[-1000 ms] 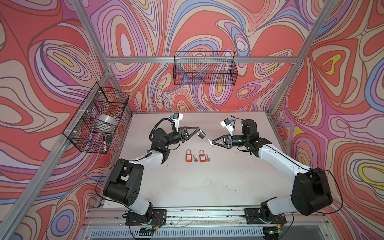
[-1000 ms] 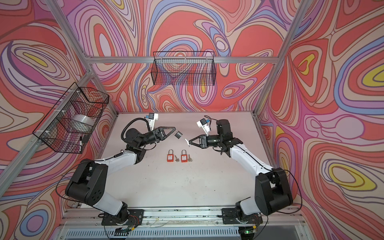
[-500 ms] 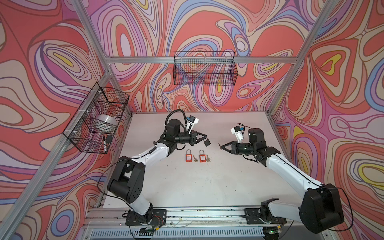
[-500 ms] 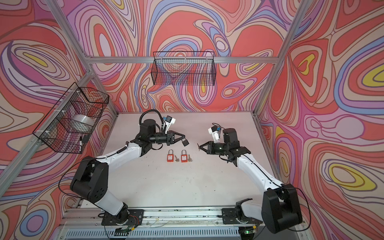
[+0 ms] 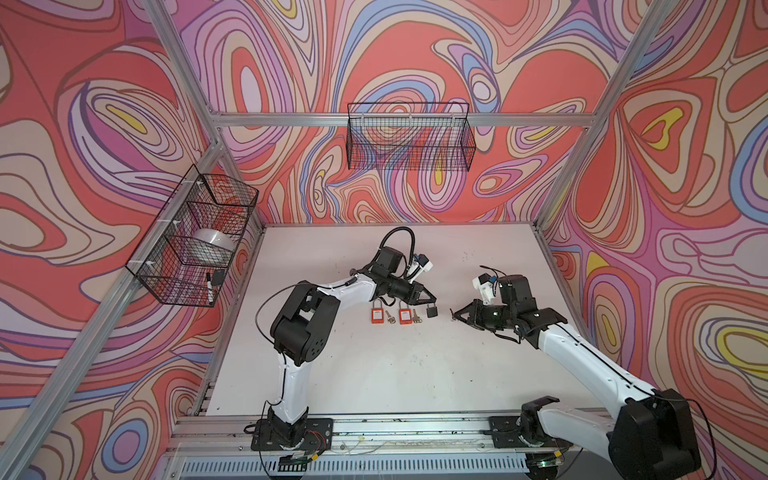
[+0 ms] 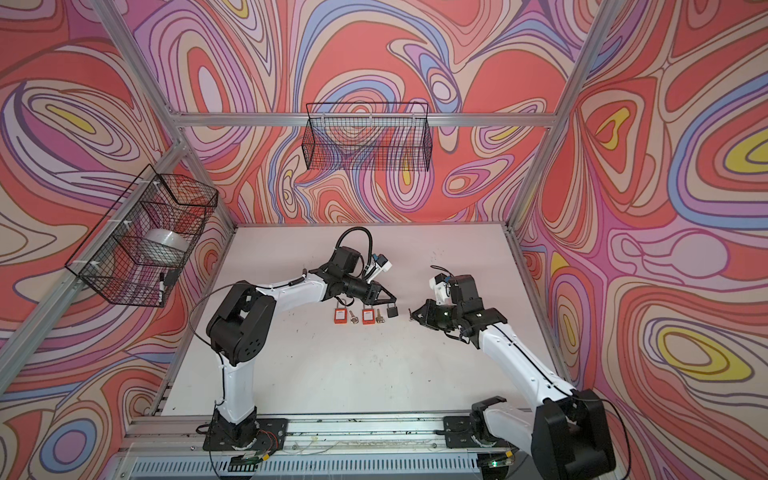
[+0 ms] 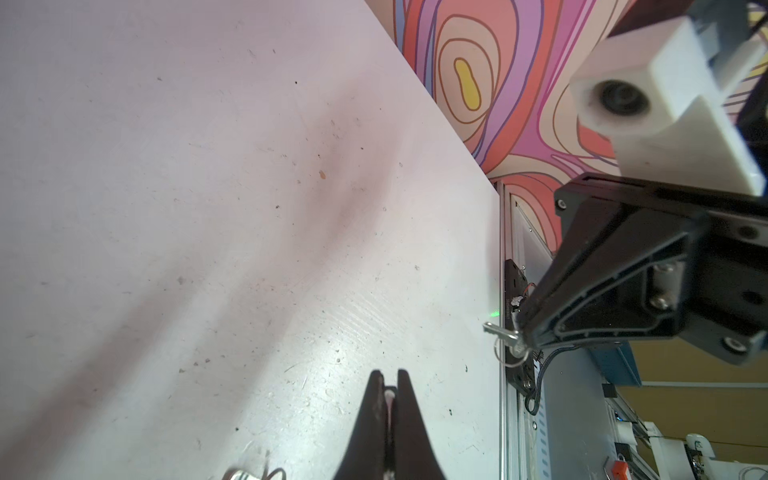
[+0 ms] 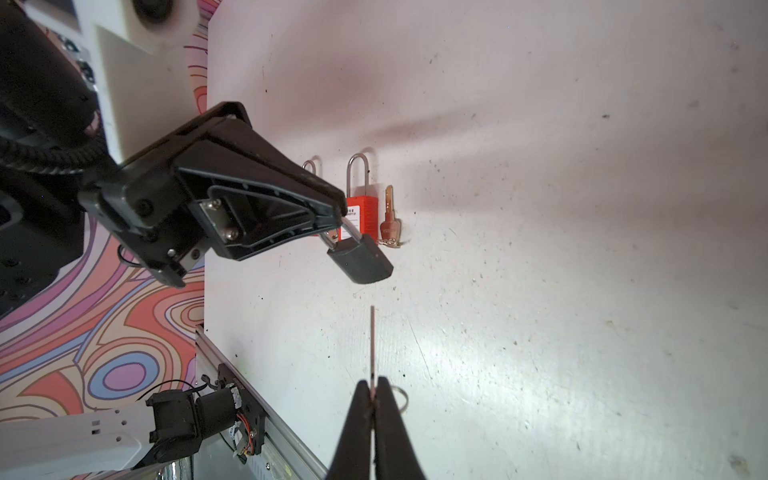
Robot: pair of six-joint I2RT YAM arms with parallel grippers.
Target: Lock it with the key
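The left pincer (image 5: 431, 300) is clenched on the padlock (image 5: 432, 311), which dangles loosely. The right pincer (image 5: 456, 314), at its three o'clock in a top view and apart, grasps the key (image 8: 372, 340). A misaligned push could swing the padlock aside or twist the key.

The small black padlock (image 8: 365, 259) hangs tilted by its silver shackle (image 8: 350, 231) from the left tool (image 8: 338, 216), over the table (image 8: 540, 208). The thin key (image 8: 372, 345), a ring at its head, juts from the right tool (image 8: 372, 388), its blade aimed at the padlock but apart from it.
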